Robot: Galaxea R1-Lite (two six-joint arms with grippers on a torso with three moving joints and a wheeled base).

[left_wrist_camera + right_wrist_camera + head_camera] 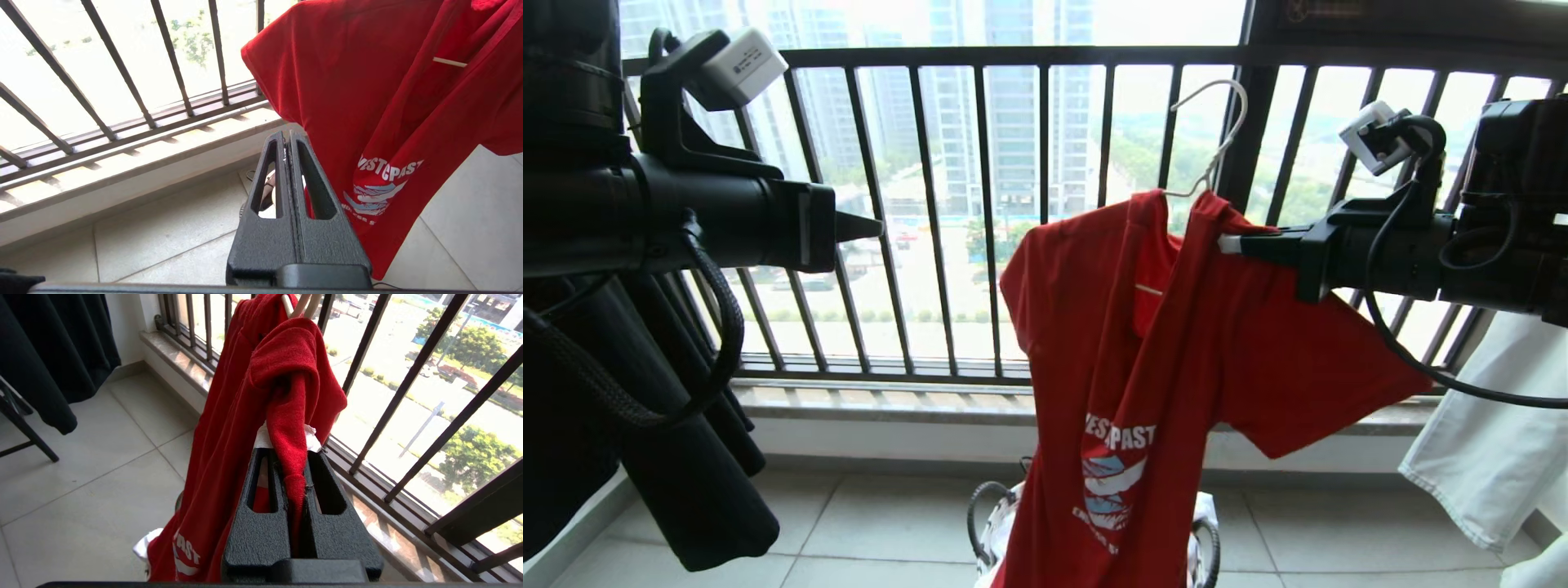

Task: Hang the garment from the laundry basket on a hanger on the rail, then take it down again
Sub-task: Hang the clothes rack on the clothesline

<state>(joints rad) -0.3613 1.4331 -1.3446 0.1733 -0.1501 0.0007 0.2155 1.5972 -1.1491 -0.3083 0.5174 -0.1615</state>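
Your right gripper [1232,243] has its fingers clamped on a fold of the red T-shirt [1176,351] at the shoulder, and it appears to pinch the end of the wire hanger [1213,155] along with the cloth. The hanger sits inside the neck opening, its hook standing free in the air in front of the window railing [1013,55]; the rail itself is out of view. The shirt hangs lopsided, bunched at the collar, with its hem hanging free in front of the white mesh laundry basket [980,523] on the floor.

Your left gripper [870,226] is off to the shirt's left, well apart from it, fingers pressed together on nothing.

You seem to be at the dressing stage: the hanger is in the shirt but not yet on the rail. The next move likely calls for the right gripper alone to carry the shirt and hanger to the rail, while the left stays shut and apart.

Underfoot is a pale tiled balcony floor [890,523] with a stone sill beneath the railing. A black garment [686,457] hangs at your left, a pale one [1486,441] at your right.
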